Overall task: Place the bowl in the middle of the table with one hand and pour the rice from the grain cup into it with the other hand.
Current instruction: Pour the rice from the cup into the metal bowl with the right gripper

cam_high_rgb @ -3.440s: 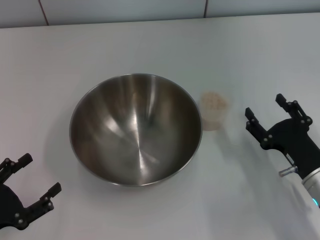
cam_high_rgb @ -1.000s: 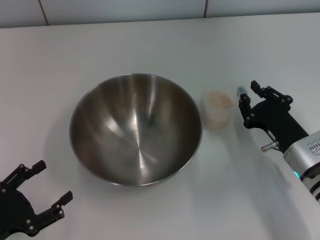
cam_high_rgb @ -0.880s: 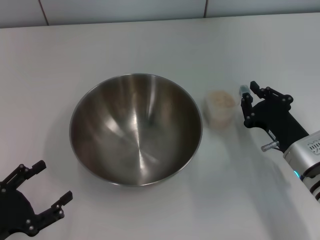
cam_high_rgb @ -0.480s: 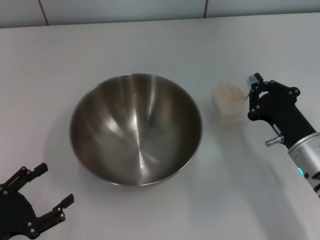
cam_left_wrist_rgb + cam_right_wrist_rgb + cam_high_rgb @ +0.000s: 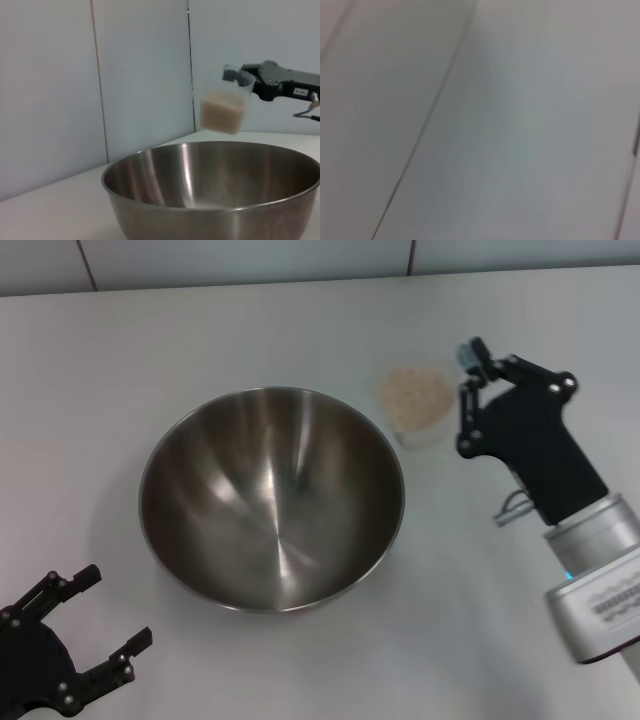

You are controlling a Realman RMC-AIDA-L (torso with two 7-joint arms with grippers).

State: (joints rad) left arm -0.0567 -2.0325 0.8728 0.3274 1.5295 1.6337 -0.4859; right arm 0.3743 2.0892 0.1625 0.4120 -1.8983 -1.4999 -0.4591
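Observation:
The stainless-steel bowl [image 5: 272,498] stands on the white table [image 5: 300,320], about in its middle. The clear grain cup [image 5: 414,406] holds pale rice [image 5: 413,392] and hangs upright in the air, just beyond the bowl's right rim. My right gripper [image 5: 462,400] is shut on the cup's side. The left wrist view shows the cup [image 5: 222,107] raised above the bowl's rim [image 5: 215,150], with the right gripper [image 5: 260,82] behind it. My left gripper [image 5: 112,608] rests open at the near left corner, clear of the bowl. The right wrist view shows only a blurred pale surface.
A tiled wall [image 5: 250,260] runs along the back edge of the table. Bare tabletop lies all around the bowl, with the right arm's silver-grey wrist [image 5: 600,580] over the near right part.
My right gripper closed on the grain cup, lifted it off the table and carried it up and toward the bowl's far right rim. The left gripper barely moved.

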